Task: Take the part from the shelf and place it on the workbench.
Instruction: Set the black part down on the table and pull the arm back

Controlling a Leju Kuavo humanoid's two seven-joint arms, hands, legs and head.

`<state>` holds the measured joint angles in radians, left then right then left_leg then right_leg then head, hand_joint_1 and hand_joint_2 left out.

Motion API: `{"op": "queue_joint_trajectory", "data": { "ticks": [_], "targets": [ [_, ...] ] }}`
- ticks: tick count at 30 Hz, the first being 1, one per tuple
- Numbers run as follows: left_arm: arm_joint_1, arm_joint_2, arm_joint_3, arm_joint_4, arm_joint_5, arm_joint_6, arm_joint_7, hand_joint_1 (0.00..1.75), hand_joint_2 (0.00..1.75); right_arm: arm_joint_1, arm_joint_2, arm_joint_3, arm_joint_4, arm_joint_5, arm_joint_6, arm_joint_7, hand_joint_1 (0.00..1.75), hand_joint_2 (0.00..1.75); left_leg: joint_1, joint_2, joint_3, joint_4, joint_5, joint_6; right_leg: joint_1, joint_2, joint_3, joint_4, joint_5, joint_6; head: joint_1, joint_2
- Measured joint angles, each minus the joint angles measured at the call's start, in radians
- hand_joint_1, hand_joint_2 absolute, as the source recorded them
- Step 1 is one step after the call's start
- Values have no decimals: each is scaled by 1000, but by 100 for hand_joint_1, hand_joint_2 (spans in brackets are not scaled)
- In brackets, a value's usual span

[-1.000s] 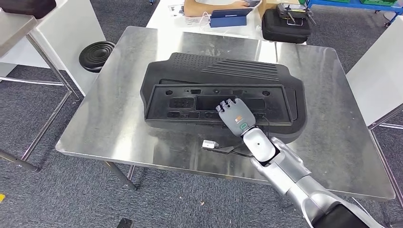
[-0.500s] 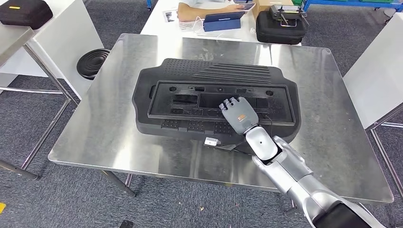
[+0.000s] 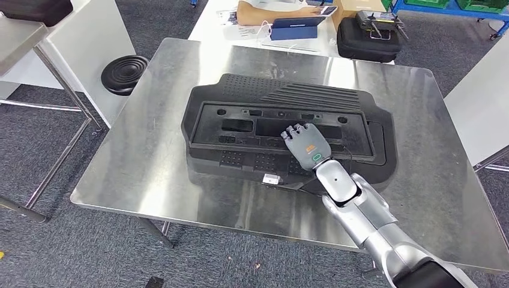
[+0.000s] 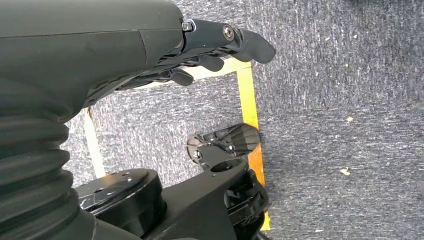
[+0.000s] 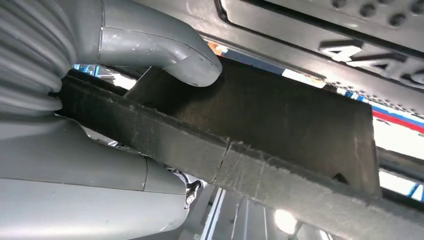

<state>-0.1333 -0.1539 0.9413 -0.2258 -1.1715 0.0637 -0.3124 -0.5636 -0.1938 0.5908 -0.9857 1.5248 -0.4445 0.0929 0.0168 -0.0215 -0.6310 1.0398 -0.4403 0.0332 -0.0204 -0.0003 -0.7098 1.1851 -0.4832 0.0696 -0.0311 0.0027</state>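
The part [image 3: 288, 102] is a black rectangular frame, held over a larger black moulded base with a ribbed far edge, lying across the middle of the steel workbench [image 3: 150, 162]. My right hand [image 3: 306, 144] grips its near edge, fingers over the top. In the right wrist view the thumb [image 5: 170, 47] presses one face of the part's [image 5: 280, 115] rough edge and the palm closes on the other. A small white connector [image 3: 271, 178] on a wire hangs at the part's near edge. My left hand [image 4: 215, 45] hangs over grey carpet, fingers apart and holding nothing.
A black round stool [image 3: 123, 73] stands left of the workbench beside a white panel [image 3: 84, 48]. Behind is a white table with a blue tablet [image 3: 294, 27], a black case [image 3: 366, 39] and a person's arm [image 3: 270, 9]. Another white panel [image 3: 480, 102] stands at the right.
The camera has shifted, so the whole scene has slid in the picture. My right hand keeps its grip on the part's near edge, and more of the base's ribbed near face shows.
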Motion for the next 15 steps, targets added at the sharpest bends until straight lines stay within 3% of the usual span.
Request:
{"op": "queue_joint_trajectory", "data": {
  "ticks": [2, 3, 5, 7, 9, 11, 12, 13, 15],
  "targets": [
    [-1, 0, 0, 0, 0, 0, 0, 0, 175, -2, 0, -17, 4, -7, -9, -14, 175, 175, -5, -2, 5, 1, -7, -8, 4, -1, 58, -132, 56, 1, 0, 0],
    [0, 1, 0, 0, 0, 0, 0, 0, 175, -3, 0, -27, 6, -12, -14, -22, 175, 175, -7, -2, 6, 0, -9, -13, 6, 0, 74, -165, 68, -5, -1, 0],
    [0, 2, 0, 0, 0, 0, 0, 0, 175, -3, -2, -46, 15, -20, -22, -37, 175, 175, -9, -2, 9, -4, -13, -22, 9, 0, 80, -175, 69, -18, -2, 0],
    [1, 2, 0, -1, 1, 0, -1, 0, 175, -3, -4, -63, 24, -27, -29, -47, 175, 175, -7, 3, 5, 7, -23, -30, 2, 0, 88, -179, 68, -32, -2, 0],
    [2, 3, 0, -1, 2, -1, -3, 0, 175, -3, -6, -77, 32, -30, -37, -52, 175, 175, -4, 9, -33, 93, -67, -39, -4, 0, 102, -182, 63, -47, -2, 0],
    [4, 4, 0, -1, 2, -1, -3, 0, 175, -2, -8, -84, 41, -32, -41, -54, 175, 175, -3, 13, -101, 229, -122, -45, -1, 0, 113, -182, 55, -57, -2, 0],
    [5, 4, 0, -1, 2, -1, -3, 0, 175, -1, -7, -85, 45, -32, -41, -55, 175, 175, -3, 13, -127, 272, -129, -47, -1, 0, 118, -182, 52, -59, -2, 0],
    [5, 5, 0, -1, 2, -1, -3, 0, 175, 0, -7, -85, 49, -32, -41, -56, 175, 175, -2, 13, -137, 280, -117, -48, -1, 1, 124, -182, 48, -60, -3, 0],
    [6, 6, 0, -1, 3, -1, -4, 0, 175, 0, -7, -87, 56, -32, -41, -58, 175, 175, 1, 16, -101, 180, -40, -48, -2, 5, 140, -180, 36, -53, -3, 0]
  ]
}}
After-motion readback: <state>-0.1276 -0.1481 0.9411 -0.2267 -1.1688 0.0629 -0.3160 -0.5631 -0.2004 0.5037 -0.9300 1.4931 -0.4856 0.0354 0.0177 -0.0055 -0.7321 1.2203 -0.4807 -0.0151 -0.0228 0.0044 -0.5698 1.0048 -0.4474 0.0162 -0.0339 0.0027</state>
